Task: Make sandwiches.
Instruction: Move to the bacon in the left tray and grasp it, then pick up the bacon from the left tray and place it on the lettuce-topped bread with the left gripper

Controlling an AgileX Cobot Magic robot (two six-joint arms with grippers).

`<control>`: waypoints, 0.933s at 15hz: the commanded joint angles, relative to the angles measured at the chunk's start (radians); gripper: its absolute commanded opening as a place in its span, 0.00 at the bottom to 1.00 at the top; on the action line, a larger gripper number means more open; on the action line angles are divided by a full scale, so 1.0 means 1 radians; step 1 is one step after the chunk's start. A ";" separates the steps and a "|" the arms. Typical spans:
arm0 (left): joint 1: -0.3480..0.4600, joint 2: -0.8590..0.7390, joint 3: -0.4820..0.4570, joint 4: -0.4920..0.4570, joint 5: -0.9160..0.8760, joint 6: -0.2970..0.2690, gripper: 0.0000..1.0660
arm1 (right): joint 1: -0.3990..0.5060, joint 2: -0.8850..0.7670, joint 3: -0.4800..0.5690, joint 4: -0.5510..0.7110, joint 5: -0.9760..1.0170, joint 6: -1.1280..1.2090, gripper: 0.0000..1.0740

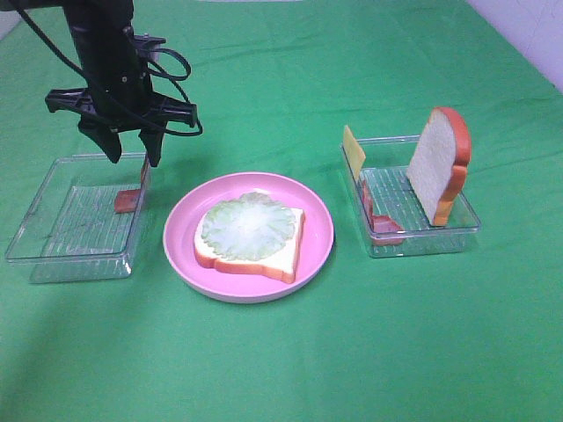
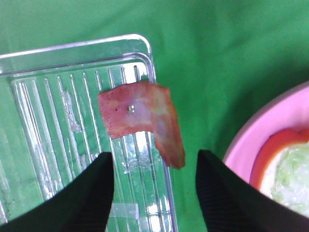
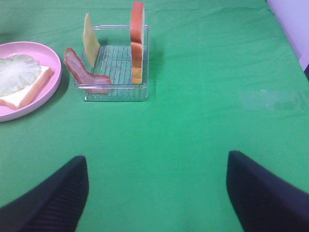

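Green cloth (image 1: 281,369) covers the whole table. On it, the left gripper (image 1: 132,156) hangs with its jaws apart and nothing clamped. It is at the 3 o'clock edge of the left tray (image 1: 35,255). Just below the fingertips a bacon strip (image 2: 140,113) lies against that tray's wall, one end on the tray floor and the other standing up; the fingers do not touch it. At 3 o'clock from this tray sits the plate (image 1: 317,220), holding a flat bread slice (image 1: 295,230) with lettuce (image 1: 248,226) on top. Further on at 3 o'clock, the right tray (image 1: 422,246) holds a second slice (image 1: 435,163) standing on edge, cheese (image 1: 354,151) leaning at its 10 o'clock corner, and a second strip (image 1: 380,221) along its 9 o'clock wall. The right gripper (image 3: 157,193) hovers over bare cloth well apart from that tray, jaws spread wide and empty.
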 commanded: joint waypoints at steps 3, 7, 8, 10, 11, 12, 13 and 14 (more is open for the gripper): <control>-0.001 0.002 0.003 0.002 -0.021 -0.009 0.24 | -0.004 -0.015 -0.001 -0.003 -0.009 -0.014 0.70; -0.001 0.002 0.003 0.002 -0.039 -0.006 0.01 | -0.004 -0.015 -0.001 -0.003 -0.009 -0.014 0.70; -0.001 0.002 0.003 0.003 -0.039 -0.004 0.00 | -0.004 -0.015 -0.001 -0.003 -0.009 -0.014 0.70; -0.001 0.002 0.000 0.003 -0.033 0.002 0.00 | -0.004 -0.015 -0.001 -0.003 -0.009 -0.014 0.70; -0.001 0.000 -0.014 0.003 -0.008 0.005 0.00 | -0.004 -0.015 -0.001 -0.003 -0.009 -0.014 0.70; -0.001 -0.003 -0.024 0.001 0.006 0.008 0.00 | -0.004 -0.015 -0.001 -0.003 -0.009 -0.014 0.70; -0.001 -0.016 -0.042 -0.012 0.031 0.028 0.00 | -0.004 -0.015 -0.001 -0.003 -0.009 -0.014 0.70; -0.001 -0.036 -0.050 -0.041 0.045 0.049 0.00 | -0.004 -0.015 -0.001 -0.003 -0.009 -0.014 0.70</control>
